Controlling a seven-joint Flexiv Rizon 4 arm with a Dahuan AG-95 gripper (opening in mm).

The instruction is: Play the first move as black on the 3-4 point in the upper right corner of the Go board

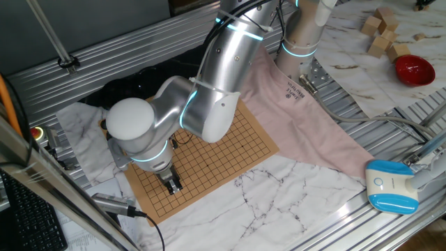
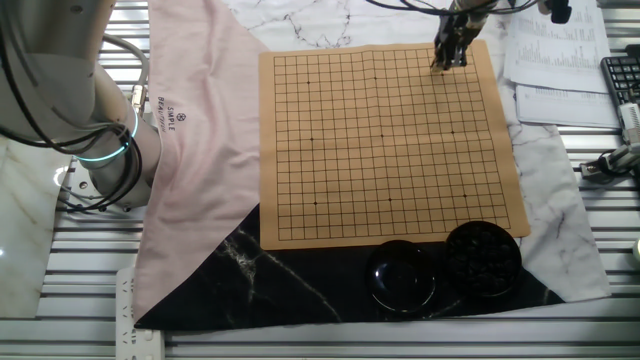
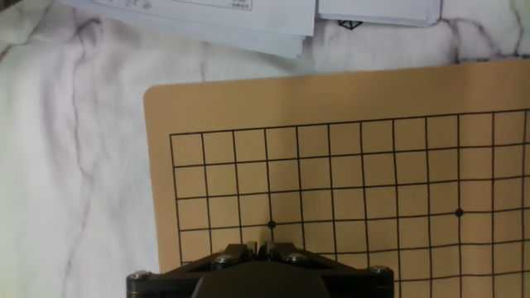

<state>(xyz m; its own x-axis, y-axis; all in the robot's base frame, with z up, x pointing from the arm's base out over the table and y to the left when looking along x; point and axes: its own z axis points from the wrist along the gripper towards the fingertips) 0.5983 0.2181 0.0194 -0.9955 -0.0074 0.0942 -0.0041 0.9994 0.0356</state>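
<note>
The tan wooden Go board [image 2: 380,140] lies flat on the marble-patterned cloth; it also shows in both fixed views [image 1: 230,146] and in the hand view [image 3: 373,165]. No stone lies on its grid. My gripper [image 2: 447,55] points down just above the board's corner region, close to the corner star dot [image 3: 272,223]. It also shows in both fixed views [image 1: 172,183]. In the hand view my gripper [image 3: 265,246] has its jaws nearly together, with a small dark thing, seemingly a black stone, pinched between them. A bowl of black stones [image 2: 482,258] stands off the board's opposite edge.
A dark lid or empty bowl [image 2: 400,275] sits beside the stone bowl. A pink cloth [image 2: 200,130] lies along one board edge. Papers [image 3: 207,21] and a keyboard [image 2: 622,80] lie beyond the corner. A red bowl [image 1: 414,70], wooden blocks [image 1: 382,31] and a blue-white device [image 1: 391,185] lie farther off.
</note>
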